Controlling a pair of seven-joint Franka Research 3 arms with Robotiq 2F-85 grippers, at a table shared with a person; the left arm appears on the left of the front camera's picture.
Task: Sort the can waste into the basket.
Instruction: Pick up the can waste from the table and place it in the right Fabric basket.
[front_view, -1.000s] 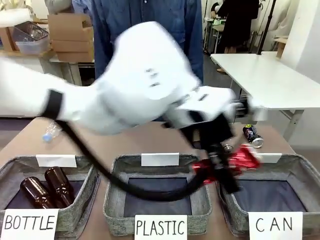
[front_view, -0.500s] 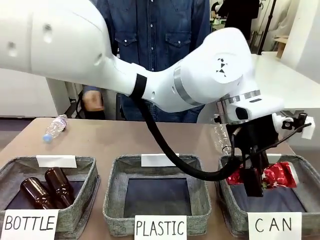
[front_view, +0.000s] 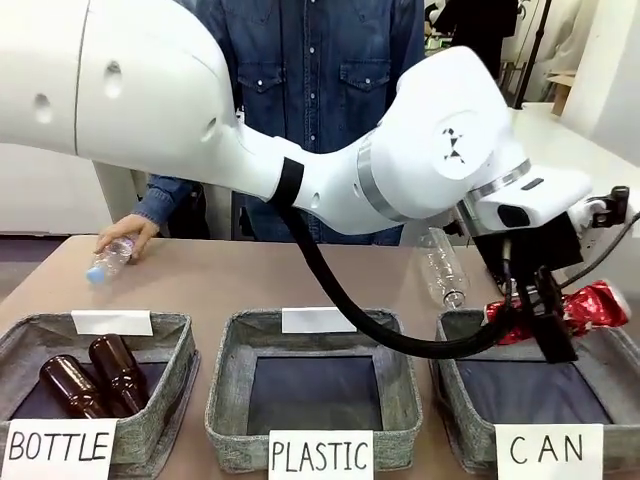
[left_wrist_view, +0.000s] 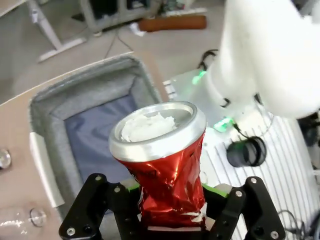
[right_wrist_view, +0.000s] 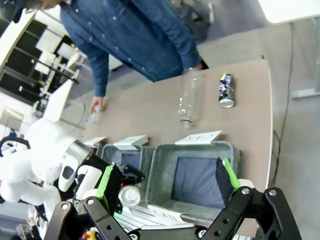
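My left gripper (front_view: 545, 322) is shut on the crushed red can (front_view: 592, 303) and holds it in the air over the right part of the grey CAN basket (front_view: 452, 392). In the left wrist view the red can (left_wrist_view: 167, 175) stands between the fingers, silver end up, above the basket (left_wrist_view: 85, 95) with its dark floor. The dark can (right_wrist_view: 226, 90) lies on the table beyond the basket (right_wrist_view: 161, 167), beside a clear bottle (right_wrist_view: 189, 97). My right gripper (right_wrist_view: 165, 182) hangs open high above the table, holding nothing.
The PLASTIC basket (front_view: 228, 400) stands in the middle and the BOTTLE basket (front_view: 172, 385) with two brown bottles (front_view: 95, 375) at the left. A clear bottle (front_view: 440, 265) lies behind the CAN basket. The person's hand (front_view: 130, 232) rests on a small clear bottle (front_view: 108, 258) at far left.
My left arm carried the red can rightward from the left edge of the CAN basket to over its right part. The person's hand reached down to the small bottle.
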